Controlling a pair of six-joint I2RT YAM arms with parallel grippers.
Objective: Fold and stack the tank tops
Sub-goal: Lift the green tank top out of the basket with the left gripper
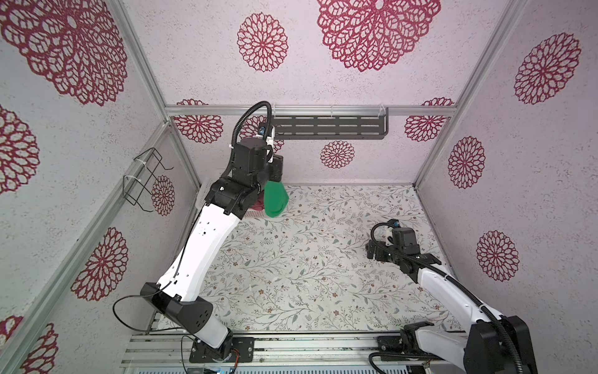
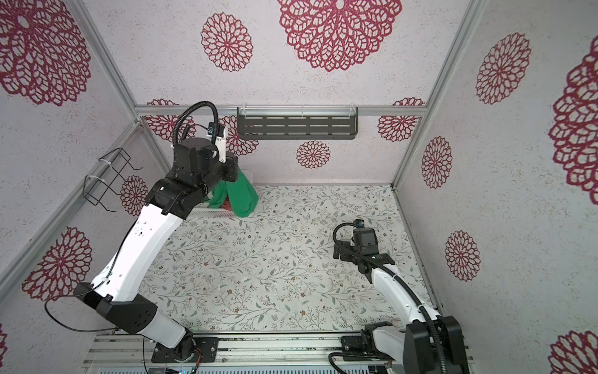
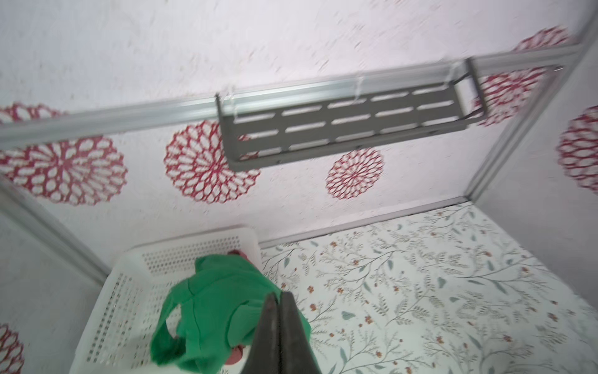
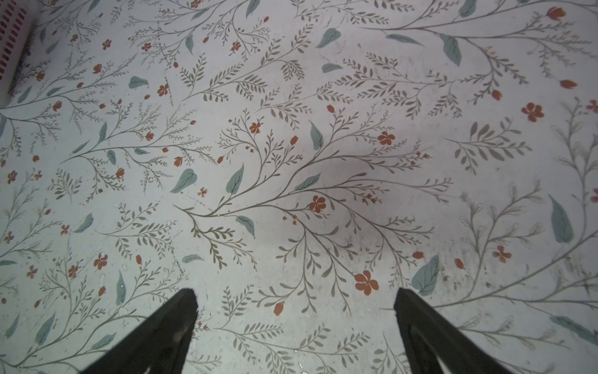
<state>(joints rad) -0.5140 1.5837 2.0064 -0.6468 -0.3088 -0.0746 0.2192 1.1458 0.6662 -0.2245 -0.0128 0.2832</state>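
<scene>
The green tank top point(image 1: 275, 200) point(image 2: 242, 197) hangs from my left gripper point(image 1: 274, 179) point(image 3: 279, 295), which is shut on it above the white perforated basket point(image 3: 181, 249) point(image 2: 210, 212) in the back left corner. Its lower folds and a strap loop point(image 3: 161, 343) still droop into the basket. A little of the rose-red tank top point(image 3: 235, 356) point(image 2: 228, 205) shows under the green one inside the basket; the rest is hidden. My right gripper point(image 4: 296, 296) point(image 1: 372, 251) is open, low over the bare floral tabletop point(image 4: 291, 162) at the right, with nothing between its fingers.
A dark slotted shelf point(image 1: 328, 126) is fixed to the back wall, close to the raised left wrist. A black wire rack point(image 1: 145, 178) hangs on the left wall. The floral table point(image 1: 307, 259) spreads between the arms. Walls enclose three sides.
</scene>
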